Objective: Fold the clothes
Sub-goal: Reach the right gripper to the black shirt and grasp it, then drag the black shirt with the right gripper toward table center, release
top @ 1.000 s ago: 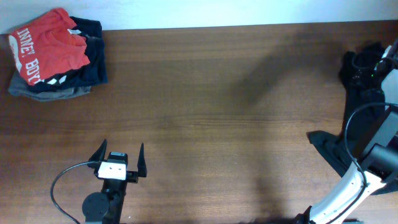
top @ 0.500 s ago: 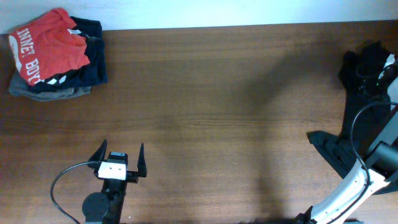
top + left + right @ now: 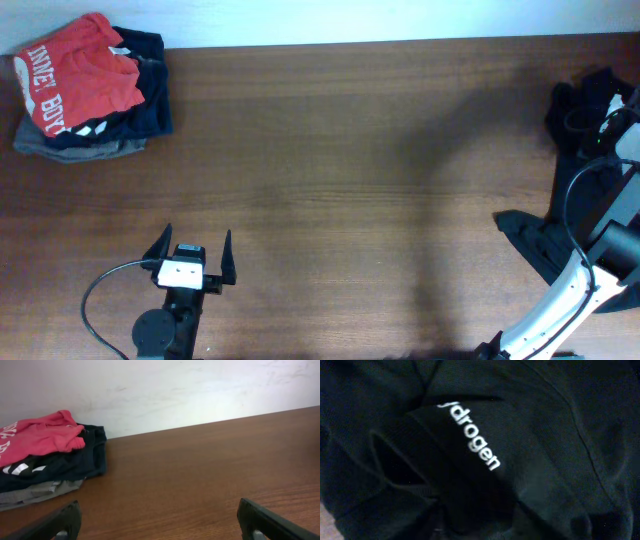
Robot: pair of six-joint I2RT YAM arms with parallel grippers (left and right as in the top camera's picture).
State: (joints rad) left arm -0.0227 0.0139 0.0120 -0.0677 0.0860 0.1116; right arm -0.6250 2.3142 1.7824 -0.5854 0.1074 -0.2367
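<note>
Since the earlier overhead frame the right arm's wrist has shifted slightly down toward the table, and nothing else on the table has moved. The right gripper (image 3: 588,118) sits low in the upper right of the overhead view, sunk into the bunched black top (image 3: 572,100). Its fingers are lost against the dark cloth; they are partly open and closing, but whether they hold the fabric cannot be told. The right wrist view is filled edge to edge by the black top (image 3: 545,420), creased and folded, with white lettering (image 3: 470,435) running diagonally across the middle of the frame.

In the overhead view the top lies heaped at the upper right edge of the brown wooden table (image 3: 340,150). More black cloth (image 3: 530,240) spreads at the lower right beside the arm; whether the 2 patches are joined cannot be seen.

The left gripper (image 3: 198,232) rests at the lower left of the overhead frame, well apart from the top, its 2 fingers spread wide with nothing between them. The left wrist view shows the left gripper (image 3: 160,527) over bare wood.

In the upper left corner lies a stack: a red shirt (image 3: 75,75) with white lettering on a navy garment (image 3: 150,100), over grey cloth (image 3: 90,150).
</note>
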